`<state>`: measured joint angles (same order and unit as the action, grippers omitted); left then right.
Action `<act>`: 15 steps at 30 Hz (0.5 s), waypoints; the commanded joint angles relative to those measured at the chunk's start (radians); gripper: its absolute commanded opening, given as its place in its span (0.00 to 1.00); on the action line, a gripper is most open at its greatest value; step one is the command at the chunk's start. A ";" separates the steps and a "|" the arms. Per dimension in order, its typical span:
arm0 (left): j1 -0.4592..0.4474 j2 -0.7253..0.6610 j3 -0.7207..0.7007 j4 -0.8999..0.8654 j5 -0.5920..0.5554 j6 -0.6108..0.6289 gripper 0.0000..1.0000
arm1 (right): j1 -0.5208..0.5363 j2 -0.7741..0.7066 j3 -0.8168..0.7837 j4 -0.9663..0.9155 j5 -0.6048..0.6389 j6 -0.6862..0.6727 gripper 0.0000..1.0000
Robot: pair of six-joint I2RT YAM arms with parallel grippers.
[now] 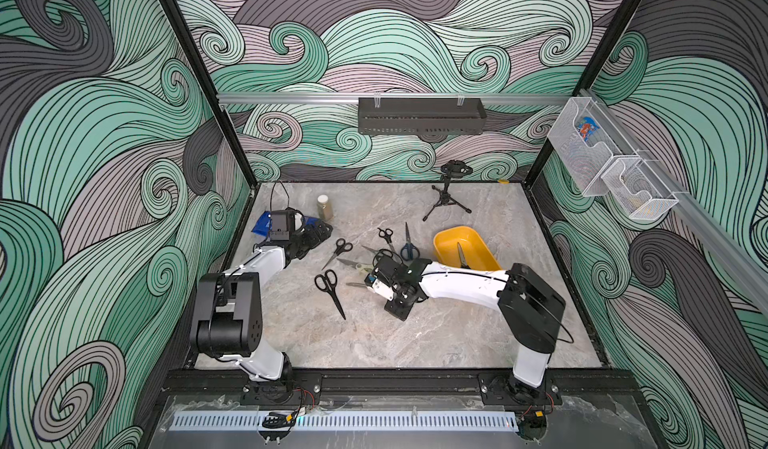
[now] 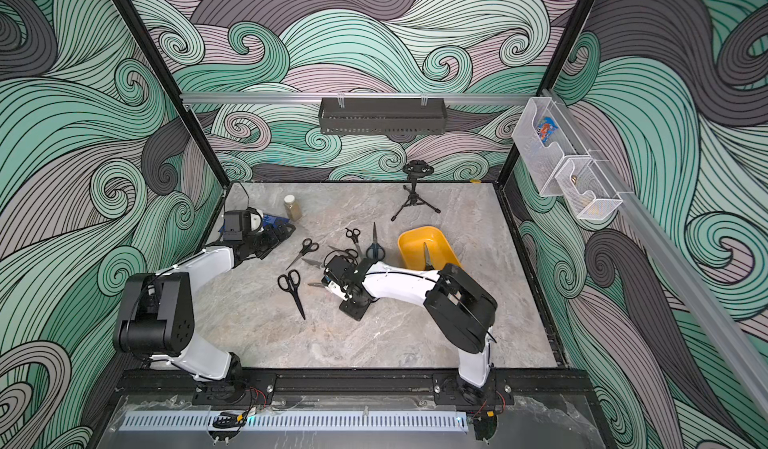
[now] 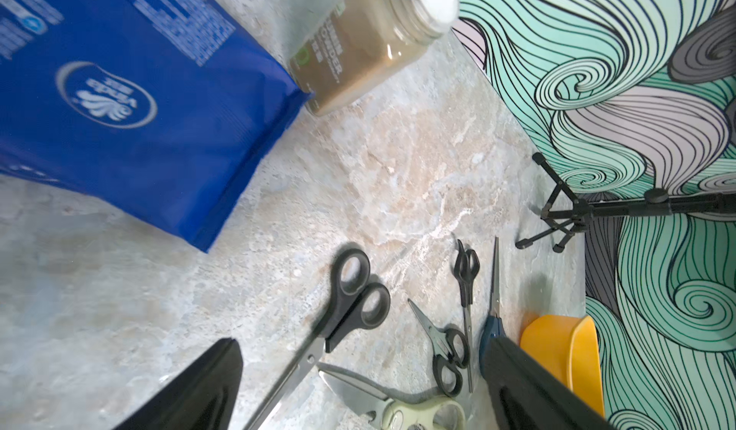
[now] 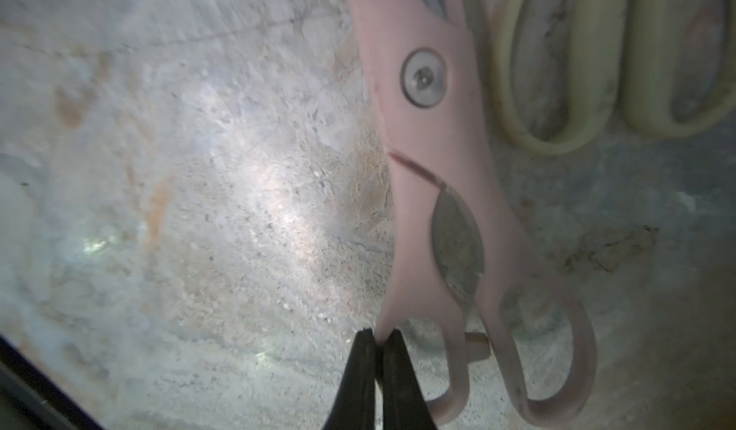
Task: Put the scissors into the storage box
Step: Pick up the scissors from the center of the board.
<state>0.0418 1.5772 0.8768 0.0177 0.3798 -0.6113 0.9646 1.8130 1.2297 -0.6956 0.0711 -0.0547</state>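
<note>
My right gripper [image 4: 378,338] is shut on the edge of the pale pink scissors' [image 4: 434,169] handle loop, low over the table; in both top views it sits mid-table [image 1: 370,284] [image 2: 328,284]. The cream pair's handles [image 4: 597,69] lie beside them. The yellow storage box [image 1: 478,241] [image 2: 415,239] stands just behind my right arm with one pair [image 1: 462,255] inside. Several more scissors lie loose: a large black pair [image 1: 329,287], another black pair [image 3: 350,300], a small black pair [image 1: 386,237], a blue-handled pair [image 1: 408,245]. My left gripper [image 3: 363,341] hangs open at the left [image 1: 318,235], holding nothing.
A blue packet [image 3: 119,89] and a spice jar [image 1: 324,208] lie by the left gripper. A small black tripod [image 1: 449,195] stands at the back. A black perforated tray [image 1: 419,114] hangs on the back rail, white mesh baskets [image 1: 582,143] on the right wall.
</note>
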 commanded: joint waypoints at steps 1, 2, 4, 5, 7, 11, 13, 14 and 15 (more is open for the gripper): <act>0.028 -0.052 0.050 -0.001 0.021 -0.014 0.99 | -0.044 -0.115 0.016 0.086 -0.055 0.036 0.00; 0.032 -0.054 0.056 0.002 0.021 -0.015 0.99 | -0.056 -0.134 0.020 0.085 -0.057 0.040 0.00; 0.044 -0.055 0.074 0.001 0.018 -0.018 0.99 | -0.087 -0.171 0.025 0.086 -0.052 0.048 0.00; 0.049 -0.054 0.084 -0.003 0.017 -0.018 0.98 | -0.101 -0.186 0.026 0.086 -0.046 0.052 0.00; 0.061 -0.050 0.100 -0.004 0.019 -0.023 0.99 | -0.136 -0.220 0.025 0.084 -0.023 0.060 0.00; 0.061 -0.042 0.090 0.017 0.042 -0.045 0.99 | -0.226 -0.268 0.034 0.084 0.016 0.103 0.00; 0.056 -0.040 0.060 0.043 0.067 -0.066 0.99 | -0.291 -0.279 0.039 0.083 0.060 0.156 0.00; 0.051 -0.042 0.045 0.057 0.077 -0.072 0.99 | -0.319 -0.282 0.038 0.084 0.069 0.174 0.00; 0.043 -0.044 0.026 0.072 0.091 -0.076 0.99 | -0.353 -0.283 0.036 0.084 0.081 0.198 0.00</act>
<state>0.0948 1.5463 0.9337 0.0521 0.4194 -0.6609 0.6769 1.5482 1.2465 -0.6159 0.0914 0.0612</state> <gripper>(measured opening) 0.986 0.068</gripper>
